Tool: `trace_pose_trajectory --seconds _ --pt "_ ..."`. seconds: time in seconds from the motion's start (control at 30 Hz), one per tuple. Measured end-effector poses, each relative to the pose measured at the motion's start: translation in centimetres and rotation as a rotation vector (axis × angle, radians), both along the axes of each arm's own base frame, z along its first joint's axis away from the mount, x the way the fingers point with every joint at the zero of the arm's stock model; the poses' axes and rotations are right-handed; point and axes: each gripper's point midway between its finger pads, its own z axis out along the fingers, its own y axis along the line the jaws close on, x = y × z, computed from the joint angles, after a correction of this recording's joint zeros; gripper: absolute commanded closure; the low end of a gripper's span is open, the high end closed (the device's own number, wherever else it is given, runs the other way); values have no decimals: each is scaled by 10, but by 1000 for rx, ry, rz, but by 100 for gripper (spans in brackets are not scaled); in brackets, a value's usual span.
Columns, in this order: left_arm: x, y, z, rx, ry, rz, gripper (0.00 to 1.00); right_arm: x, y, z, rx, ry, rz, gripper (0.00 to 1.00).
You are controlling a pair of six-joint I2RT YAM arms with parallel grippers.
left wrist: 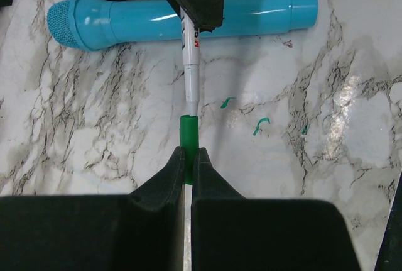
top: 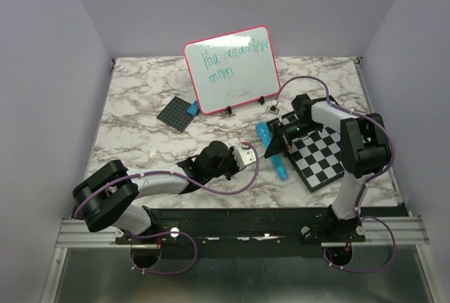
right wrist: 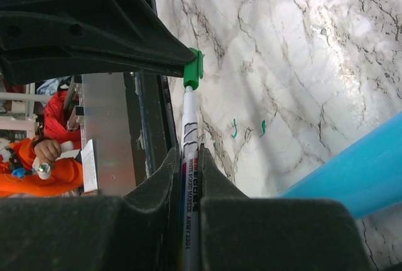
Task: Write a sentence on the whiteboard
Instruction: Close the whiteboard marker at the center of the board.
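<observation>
The whiteboard (top: 232, 69) with its pink-red frame stands propped at the back of the table. On it is the sentence (top: 228, 60), two lines of green-teal scrawl. My right gripper (right wrist: 190, 154) is shut on the white barrel of a whiteboard marker (right wrist: 190, 120). My left gripper (left wrist: 189, 151) is shut on the marker's green cap (left wrist: 188, 129). The marker (left wrist: 190, 70) runs straight from the right gripper's jaws into the cap, and its tip is hidden inside. Both grippers meet low over the marble in front of the board, left gripper (top: 247, 155) facing right gripper (top: 275, 145).
A teal toy microphone (left wrist: 176, 16) lies on the table right beside the marker, under the right gripper. A black-and-white checkered board (top: 327, 152) lies at the right. A dark grey plate (top: 177, 113) carrying a blue brick sits left of the whiteboard. Small green marker strokes (left wrist: 260, 124) stain the marble.
</observation>
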Motion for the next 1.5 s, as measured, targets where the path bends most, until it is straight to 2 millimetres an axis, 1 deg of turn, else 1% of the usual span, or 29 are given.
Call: trace_pose_trajectory --seconds 0.47,0.73,0.9,0.93,0.97,1.03,1.07,1.3,1.5 --pt "-5 -5 2 -13 13 -37 100 -5 5 -2 -3 7 23 99" --pt "-2 -12 6 -21 12 -45 100 -5 9 -5 -4 16 34 99" --pt "2 -18 4 -17 20 -48 100 -4 8 -7 -13 15 35 99" --pt "3 -20 3 -13 25 -47 98 -4 8 -8 -17 15 34 99" --pt "4 -21 2 -11 28 -46 92 -3 7 -9 -21 13 33 99" --pt "5 -23 -1 -7 39 -42 87 -2 6 -11 -29 6 33 99" --pt "6 -23 -1 -7 43 -40 82 -1 6 -12 -32 4 32 99" --pt "7 -25 2 -18 51 -32 70 -2 7 -11 -29 5 35 99" --pt "8 -26 15 -55 43 -13 65 -4 9 -10 -24 8 44 99"
